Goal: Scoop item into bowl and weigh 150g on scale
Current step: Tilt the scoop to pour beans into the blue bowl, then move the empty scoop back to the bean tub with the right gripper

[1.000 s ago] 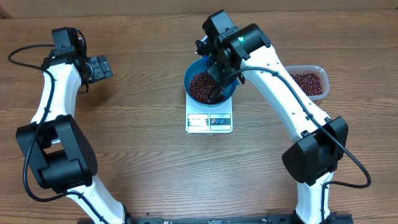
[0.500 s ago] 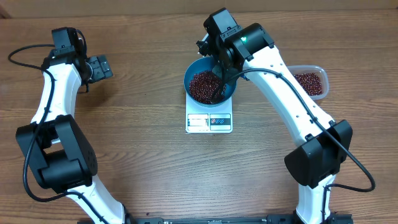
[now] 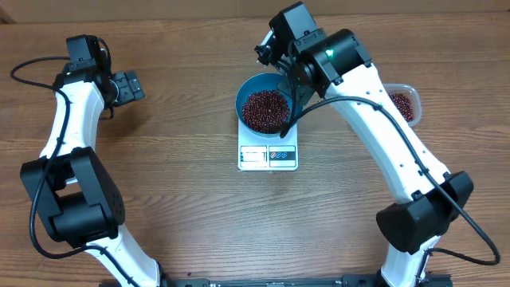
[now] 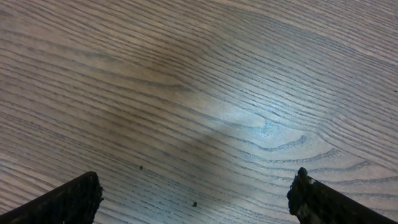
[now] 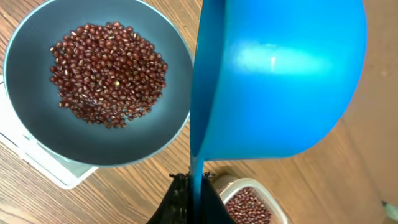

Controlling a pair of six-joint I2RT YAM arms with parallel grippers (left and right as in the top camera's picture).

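Observation:
The blue bowl (image 3: 247, 94) stands on the white scale (image 3: 268, 156) and holds a heap of red-brown beans (image 3: 265, 109). In the right wrist view the bowl (image 5: 37, 134) and its beans (image 5: 109, 71) lie to the left. My right gripper (image 5: 196, 198) is shut on the handle of a small blue scoop (image 5: 280, 74), which hangs beside the bowl's right rim with its outside facing the camera and its inside hidden. My left gripper (image 3: 131, 86) is far off at the back left. It stands open (image 4: 196, 190) over bare wood with nothing between its fingers.
A clear plastic tub (image 3: 405, 104) of more beans (image 5: 249, 204) sits at the right of the scale, partly hidden under my right arm. A corner of the scale (image 5: 43, 165) shows below the bowl. Two tiny specks lie on the wood (image 4: 194, 203) under my left gripper.
My right arm has drawn the scoop out from over the beans in the bowl, back and to the right, to the bowl's right rim. The left arm has not moved.

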